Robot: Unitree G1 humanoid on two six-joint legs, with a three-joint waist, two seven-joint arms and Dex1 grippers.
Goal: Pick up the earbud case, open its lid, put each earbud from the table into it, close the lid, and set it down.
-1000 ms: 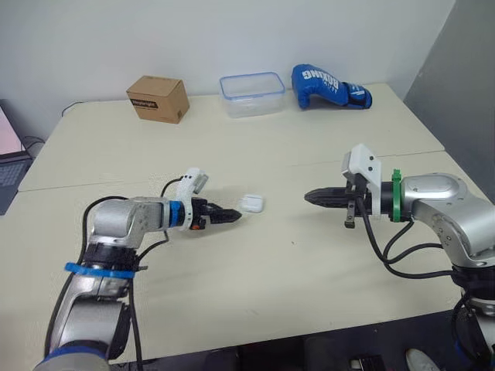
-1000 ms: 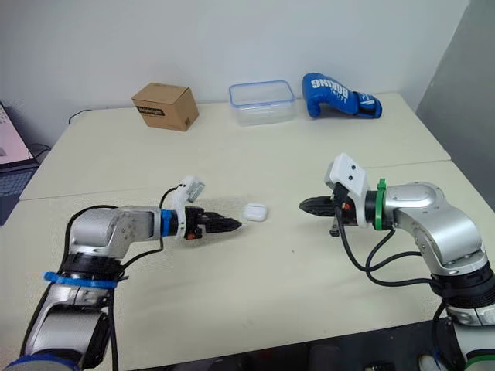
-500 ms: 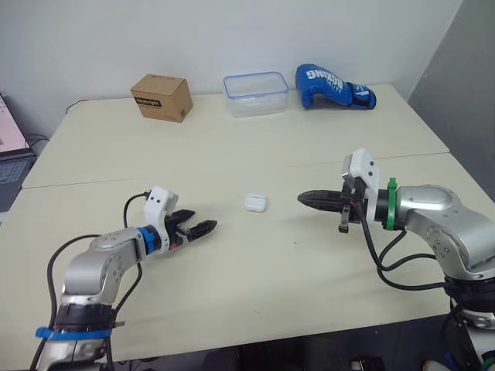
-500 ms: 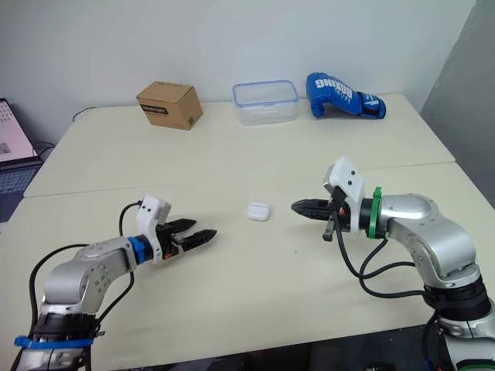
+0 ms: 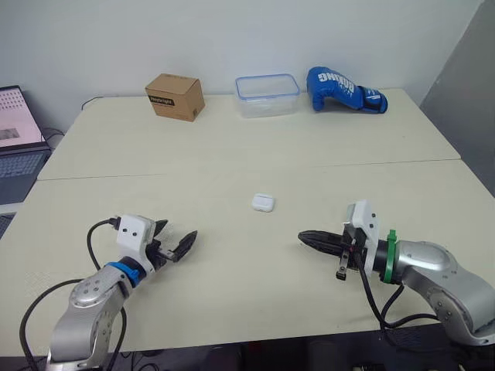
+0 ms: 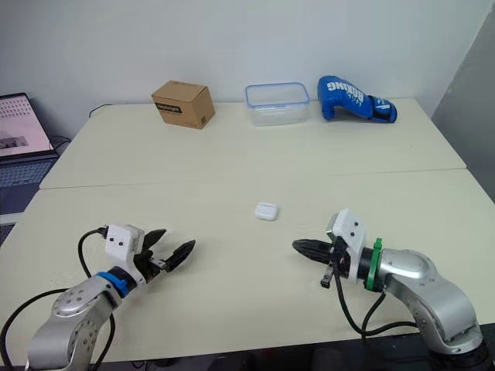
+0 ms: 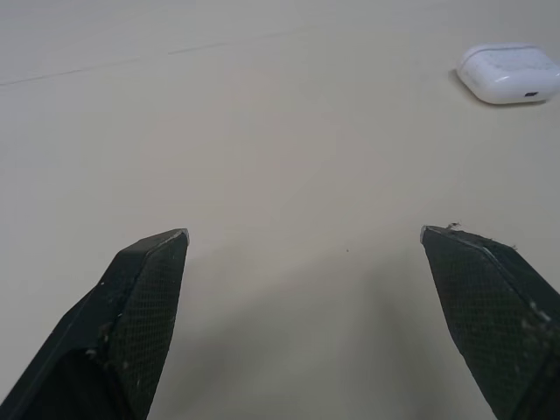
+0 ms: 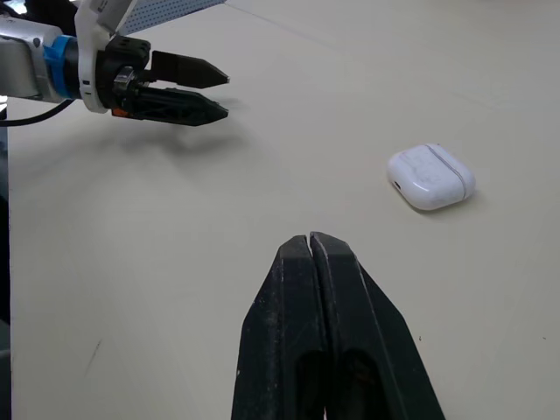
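- Sitting off the table's (image 5: 232, 154) left edge, far out to the left of the left gripper (image 5: 176, 234), is an open laptop (image 5: 17, 131).
- Left gripper – its two black fingers are spread wide apart, with nothing between them.
- Earbud case (image 5: 263, 202) – white, lid shut, flat on the table. It lies ahead of the left gripper and to its right, well apart from it.
- Right gripper (image 8: 308, 238) – fingers pressed together and empty, its tip pointing toward the left gripper. The case lies beyond the tip, near but not touching.
- Far beyond both grippers, along the table's back edge, stand a cardboard box (image 5: 175, 97), a clear plastic container (image 5: 267, 85) and a blue boxing glove (image 5: 340, 79).
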